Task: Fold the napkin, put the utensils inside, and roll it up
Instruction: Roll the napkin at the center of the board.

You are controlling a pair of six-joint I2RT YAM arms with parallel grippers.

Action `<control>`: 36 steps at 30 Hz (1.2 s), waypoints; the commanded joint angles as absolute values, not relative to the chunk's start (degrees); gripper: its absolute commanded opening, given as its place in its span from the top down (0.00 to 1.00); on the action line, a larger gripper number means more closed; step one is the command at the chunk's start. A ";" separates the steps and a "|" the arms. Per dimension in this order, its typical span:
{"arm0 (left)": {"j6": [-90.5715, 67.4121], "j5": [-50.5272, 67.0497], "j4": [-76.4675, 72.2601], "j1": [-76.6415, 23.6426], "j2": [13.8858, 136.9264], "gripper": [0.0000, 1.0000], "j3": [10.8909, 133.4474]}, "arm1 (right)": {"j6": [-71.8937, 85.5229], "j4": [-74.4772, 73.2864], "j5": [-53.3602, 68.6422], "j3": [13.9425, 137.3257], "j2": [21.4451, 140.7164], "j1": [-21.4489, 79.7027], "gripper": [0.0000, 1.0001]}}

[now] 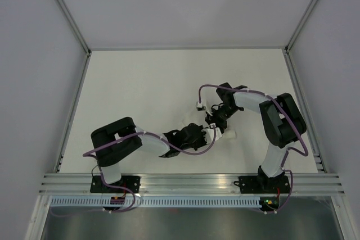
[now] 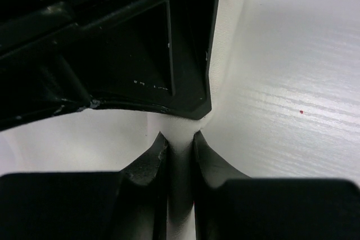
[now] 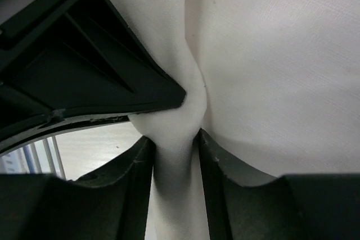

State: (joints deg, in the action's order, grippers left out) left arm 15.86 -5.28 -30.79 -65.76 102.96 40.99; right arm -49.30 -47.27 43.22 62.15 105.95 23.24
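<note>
Napkin (image 1: pixel 228 134): white cloth, bunched on the tabletop (image 1: pixel 146 82) a little right of centre and toward the near side. From above only a small white bit shows beside the two tools, and it is hard to tell from the white surface.
Left tool (image 1: pixel 206 134): extends in from the left, low over the tabletop. In its wrist view a thin upright fold of the napkin runs between its two fingers (image 2: pixel 153 160), which press on it from both sides, so it is pinching the napkin.
Right tool (image 1: pixel 217 120): extends in from the right, just on the far side of the left tool. In its wrist view a thicker wad of the napkin fills the gap between its fingers (image 3: pixel 140 158) and touches both, but it is opening and letting go of the napkin.
Tools together: tip to tip and very near each other. Each wrist view shows the other tool's black finger at upper left, against the same ridge of cloth.
Cloth beside the grips: spreads out to the right in the right wrist view, slightly textured.
Red speck (image 2: pixel 301 112): tiny, on the white surface right of the left tool. Whether that surface is cloth or tabletop cannot be told.
Cables (image 1: pixel 225 87): purple, looped along both arms.
Rail (image 1: pixel 191 181): aluminium, across the near edge, with both arm bases on it.
</note>
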 commanded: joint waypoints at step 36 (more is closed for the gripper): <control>3.69 17.75 -7.83 -56.17 115.05 0.98 50.80 | -31.11 -36.56 44.20 71.88 95.28 -3.04 0.30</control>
